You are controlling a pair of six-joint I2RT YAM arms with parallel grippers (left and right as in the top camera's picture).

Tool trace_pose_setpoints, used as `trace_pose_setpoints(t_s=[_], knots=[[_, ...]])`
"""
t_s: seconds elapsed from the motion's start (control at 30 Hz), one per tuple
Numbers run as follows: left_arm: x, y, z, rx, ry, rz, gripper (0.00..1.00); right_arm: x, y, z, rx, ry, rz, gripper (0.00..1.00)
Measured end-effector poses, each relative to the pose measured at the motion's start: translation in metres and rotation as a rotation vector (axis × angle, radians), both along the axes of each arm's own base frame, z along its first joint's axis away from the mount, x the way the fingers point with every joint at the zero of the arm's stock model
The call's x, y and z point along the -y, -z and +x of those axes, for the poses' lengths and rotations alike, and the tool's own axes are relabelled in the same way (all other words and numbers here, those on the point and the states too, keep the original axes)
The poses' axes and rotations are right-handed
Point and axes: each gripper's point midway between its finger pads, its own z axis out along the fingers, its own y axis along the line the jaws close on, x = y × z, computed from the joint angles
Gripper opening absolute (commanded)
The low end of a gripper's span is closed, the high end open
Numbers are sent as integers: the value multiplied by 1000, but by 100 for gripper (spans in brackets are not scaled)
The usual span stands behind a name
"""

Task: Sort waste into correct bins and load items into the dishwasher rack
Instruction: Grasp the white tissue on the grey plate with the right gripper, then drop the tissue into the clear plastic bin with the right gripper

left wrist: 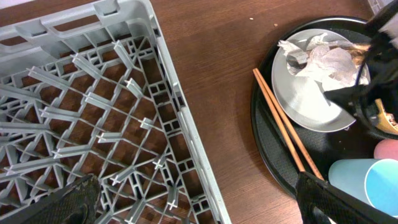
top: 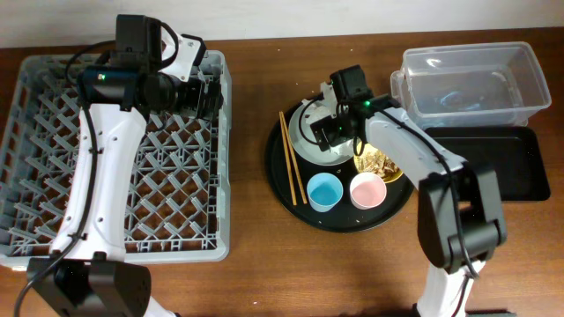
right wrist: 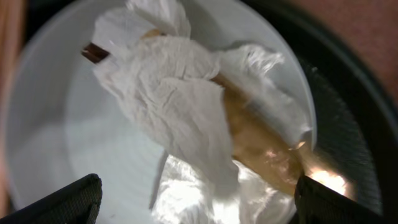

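The grey dishwasher rack (top: 115, 150) fills the left side. My left gripper (top: 210, 95) is open and empty above the rack's right rim (left wrist: 180, 118). On the round black tray (top: 300, 202) the pale plate (top: 308, 119) holds crumpled white tissue (right wrist: 174, 93) and a brown-gold wrapper (right wrist: 261, 143). My right gripper (top: 330, 132) hangs open just over this tissue, its fingers either side of it (right wrist: 199, 205). A light blue cup (top: 324, 191) and a pink cup (top: 367, 189) stand at the tray's front. The yellow bowl (top: 388, 169) with tan scraps is partly hidden by my right arm.
Wooden chopsticks (top: 293, 158) lie along the round tray's left side. The clear plastic tub (top: 471, 84) stands at the back right. The shallow black rectangular tray (top: 502, 163) lies in front of it. Bare brown table shows between rack and round tray.
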Motion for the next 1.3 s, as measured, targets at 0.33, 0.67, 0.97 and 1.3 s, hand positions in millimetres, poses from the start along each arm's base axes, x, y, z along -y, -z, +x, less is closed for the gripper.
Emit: trace_pose_setpoints(t_s=[0.33, 0.67, 0.97, 1.3], knots=[[-1, 0, 0, 0, -2, 4, 99, 5, 37, -3, -66, -5, -52, 8], [-1, 0, 0, -1, -4, 6, 99, -11, -60, -21, -176, -44, 37, 4], [-1, 0, 0, 2, -4, 6, 99, 1, -202, 0, 97, 73, 161, 4], [-1, 0, 0, 0, -7, 5, 99, 265, -156, 88, 280, 783, 214, 4]])
